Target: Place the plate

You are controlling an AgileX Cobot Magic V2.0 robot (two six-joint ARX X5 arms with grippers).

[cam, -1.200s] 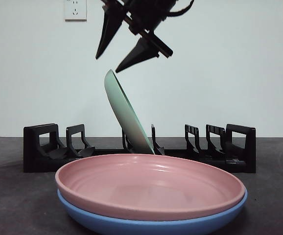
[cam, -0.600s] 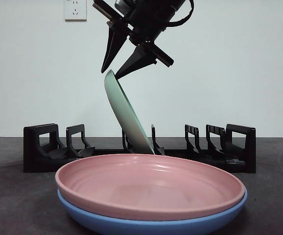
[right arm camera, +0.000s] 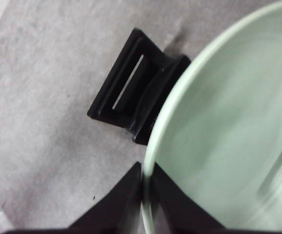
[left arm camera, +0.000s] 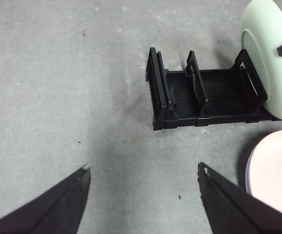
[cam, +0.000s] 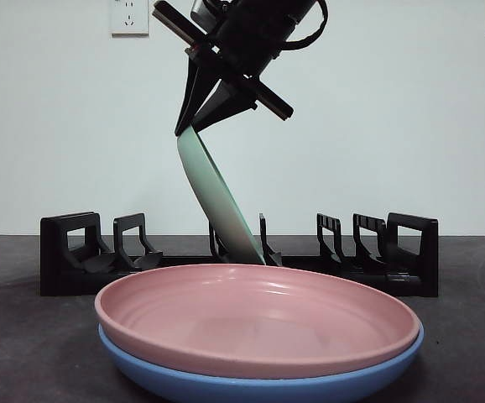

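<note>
Dark table (cam: pixel 24 353), white wall. Black slotted plastic rack (cam: pixel 75 260): pale green round plate (cam: pixel 213 197) leaning in its middle slot; right gripper (cam: pixel 194 124), open a second ago, now clamps its rim, likely to lift it out. Left gripper (left arm camera: pixel 143 173) spread wide, idle.

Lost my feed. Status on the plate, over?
Right hand shut on green plate rim. Plate tilted in rack, mid slot. Left hand open, waiting off the rack's end. Pink plate on blue plate up front, clear.

light: even, bright | shadows: soft on table (left arm camera: pixel 58 73) | blur: right wrist view soft
</note>
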